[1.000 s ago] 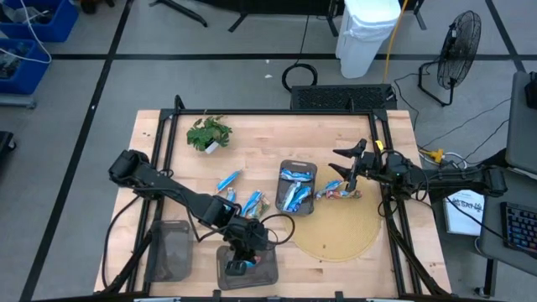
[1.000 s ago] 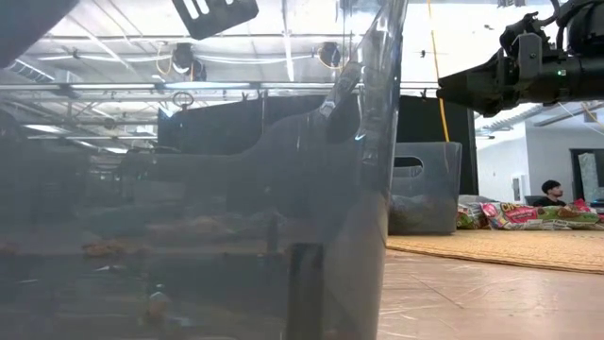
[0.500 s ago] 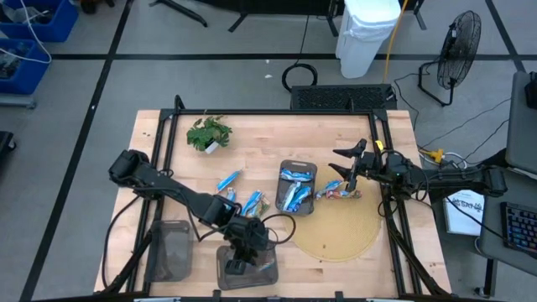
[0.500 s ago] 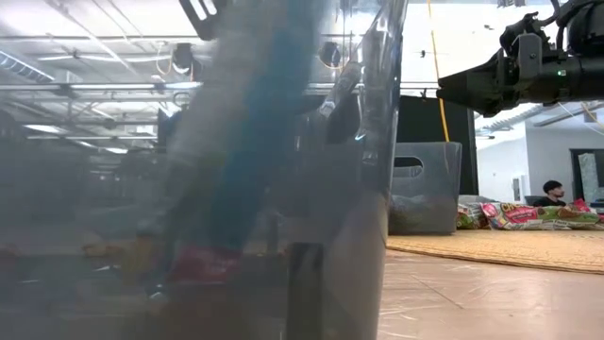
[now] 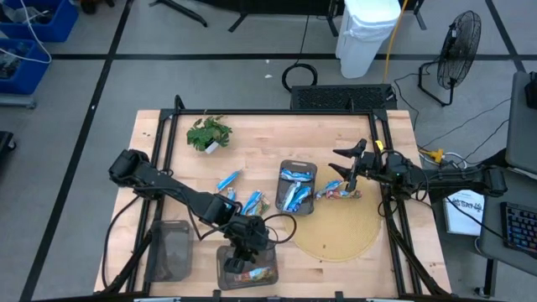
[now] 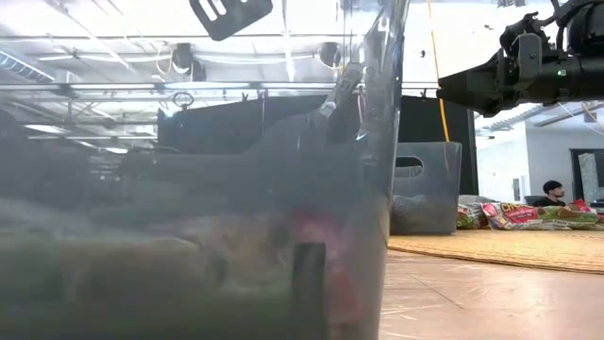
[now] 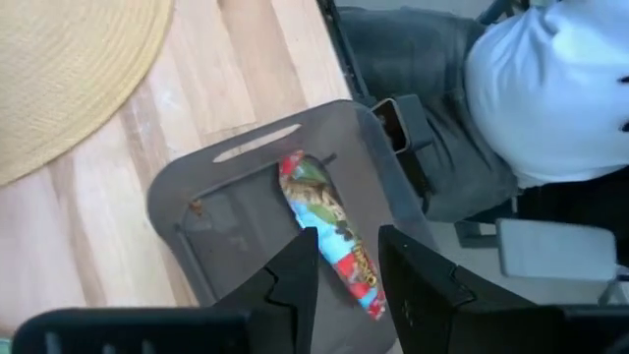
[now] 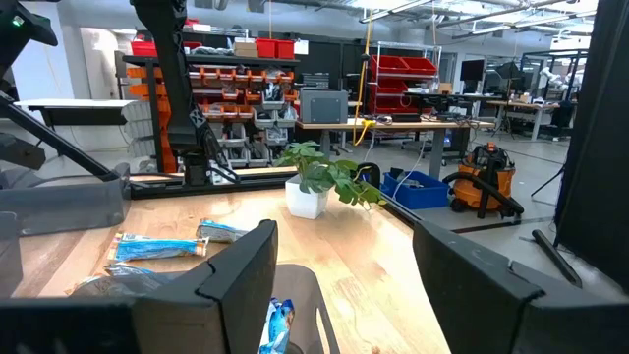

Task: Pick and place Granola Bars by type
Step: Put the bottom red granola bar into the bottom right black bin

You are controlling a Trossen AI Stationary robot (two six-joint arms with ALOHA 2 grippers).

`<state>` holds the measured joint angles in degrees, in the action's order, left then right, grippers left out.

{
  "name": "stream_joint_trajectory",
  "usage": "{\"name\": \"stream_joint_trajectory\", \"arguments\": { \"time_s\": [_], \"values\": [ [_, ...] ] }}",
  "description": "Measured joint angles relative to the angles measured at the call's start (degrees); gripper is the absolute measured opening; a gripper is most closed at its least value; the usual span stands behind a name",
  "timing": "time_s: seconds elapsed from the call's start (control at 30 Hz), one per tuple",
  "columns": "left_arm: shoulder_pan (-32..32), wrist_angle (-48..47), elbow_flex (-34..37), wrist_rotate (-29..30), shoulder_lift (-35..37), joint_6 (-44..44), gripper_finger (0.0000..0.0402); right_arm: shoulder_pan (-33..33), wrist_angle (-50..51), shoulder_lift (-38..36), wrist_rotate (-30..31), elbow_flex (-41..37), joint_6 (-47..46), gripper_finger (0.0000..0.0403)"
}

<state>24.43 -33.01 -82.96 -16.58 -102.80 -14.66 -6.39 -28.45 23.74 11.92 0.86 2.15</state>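
My left gripper (image 5: 242, 252) (image 7: 346, 241) is open and hovers just above the near-middle grey tray (image 5: 225, 277) (image 7: 187, 187). One red, green and blue granola bar (image 7: 329, 231) (image 5: 254, 273) lies flat on that tray's floor, beyond the fingertips. My right gripper (image 5: 346, 172) (image 8: 344, 231) is open and hangs above the brown and red bars (image 5: 337, 192) (image 6: 514, 215) at the round mat's far edge. Blue bars fill the middle tray (image 5: 307, 168). A few more bars (image 5: 228, 179) (image 5: 254, 202) lie on the bare wood.
An empty grey tray (image 5: 170, 250) sits at the near left. A woven round mat (image 5: 340, 231) lies at the right, and a potted green sprig (image 5: 208, 132) stands at the far left. A person (image 7: 550, 88) stands by the table's near edge. A black frame (image 5: 172, 113) borders the table.
My left gripper has let go of the bar it held inside the near-middle tray. The bar dropped and now lies flat on the tray floor. The gripper has stayed above it. My right arm has kept still.
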Motion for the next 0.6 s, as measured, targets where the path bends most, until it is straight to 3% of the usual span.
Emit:
{"name": "stream_joint_trajectory", "arguments": {
  "time_s": [0.33, 0.6],
  "values": [
    [-1.8, 3.2, 0.7, 9.1, 2.8, 9.3, 0.0113, 0.0, 0.0, 0.0, 0.0, 0.0, 0.0, 0.0228],
    [-7.1, 20.4, 19.3, 12.4, 13.0, 12.2, 0.0113, 0.0, 0.0, 0.0, 0.0, 0.0, 0.0, 0.0228]
  ]
}}
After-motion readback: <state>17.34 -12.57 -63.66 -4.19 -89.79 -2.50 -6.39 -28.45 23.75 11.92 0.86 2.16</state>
